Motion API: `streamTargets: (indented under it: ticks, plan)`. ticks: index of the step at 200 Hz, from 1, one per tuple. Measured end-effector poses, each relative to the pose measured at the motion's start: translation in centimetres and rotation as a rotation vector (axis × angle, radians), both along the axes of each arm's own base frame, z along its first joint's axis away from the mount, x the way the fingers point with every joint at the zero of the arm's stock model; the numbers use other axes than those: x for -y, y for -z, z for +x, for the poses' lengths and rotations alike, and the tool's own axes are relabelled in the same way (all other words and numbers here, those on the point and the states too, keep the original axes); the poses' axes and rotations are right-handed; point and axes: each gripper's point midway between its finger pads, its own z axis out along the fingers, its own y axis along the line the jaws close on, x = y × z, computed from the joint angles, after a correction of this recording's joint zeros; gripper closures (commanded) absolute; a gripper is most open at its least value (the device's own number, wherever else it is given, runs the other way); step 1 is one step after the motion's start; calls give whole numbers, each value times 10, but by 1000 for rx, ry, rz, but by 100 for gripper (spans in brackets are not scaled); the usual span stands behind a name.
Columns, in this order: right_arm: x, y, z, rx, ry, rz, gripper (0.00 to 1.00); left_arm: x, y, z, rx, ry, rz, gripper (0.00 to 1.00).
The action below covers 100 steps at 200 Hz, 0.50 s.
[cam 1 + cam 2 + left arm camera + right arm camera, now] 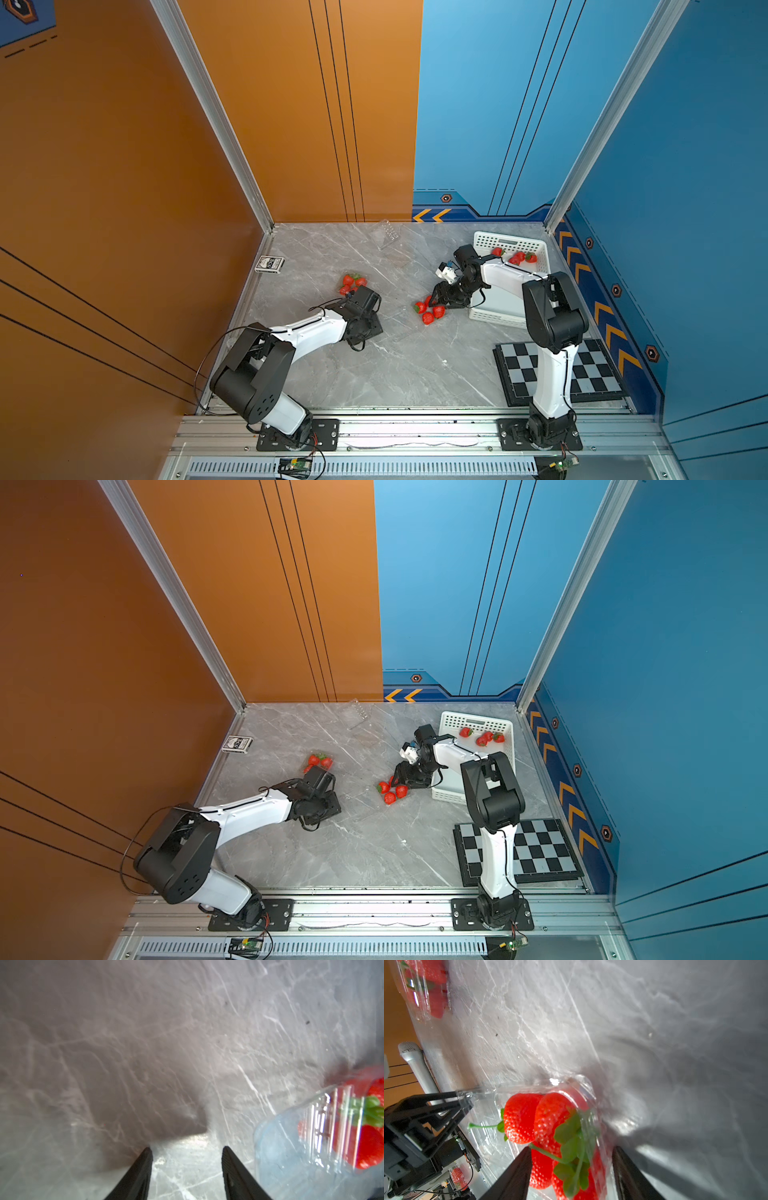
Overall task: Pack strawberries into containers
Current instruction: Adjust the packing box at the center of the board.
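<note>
Now: left gripper [186, 1148] fingers apart, empty, clear box [291, 1157] beside them; right gripper [571, 1148] fingers straddle strawberries [550, 1118], grip unclear.

Strawberries [428, 318] red, green caps; basket [509, 241] white, perforated; board [594, 374] black-white checkered; table [415, 374] grey marble, white veins.

White basket [498, 241] far right; checkerboard [594, 374] near right; card box [269, 264] left.

**Table layout**

Holding strawberries [428, 318] in a clamshell container [571, 1084] mid-table, just left of the basket [509, 240]. Keeping a second filled container [291, 1142] further left, an empty container [386, 235] behind, a chessboard [594, 374] front right, and a card box [269, 264] far left.
</note>
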Motion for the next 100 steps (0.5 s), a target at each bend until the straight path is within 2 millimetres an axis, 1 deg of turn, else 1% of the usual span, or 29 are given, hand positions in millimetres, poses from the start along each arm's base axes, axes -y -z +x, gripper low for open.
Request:
streamTargets:
  ticks: [15, 33, 58, 100]
  plan:
    - [-1, -5, -5, 1, 9, 13, 32, -10, 0, 3, -4, -18, 9, 43]
    - [-4, -10, -8, 9, 19, 23, 31, -17, 1, 4, -7, -30, 15, 43]
    - [-9, -11, -16, 0, 28, 28, 29, -18, 1, 1, -8, -23, 16, 43]
    - [-12, -3, -26, -31, 45, 22, 27, -20, 1, -7, 2, -19, 11, 43]
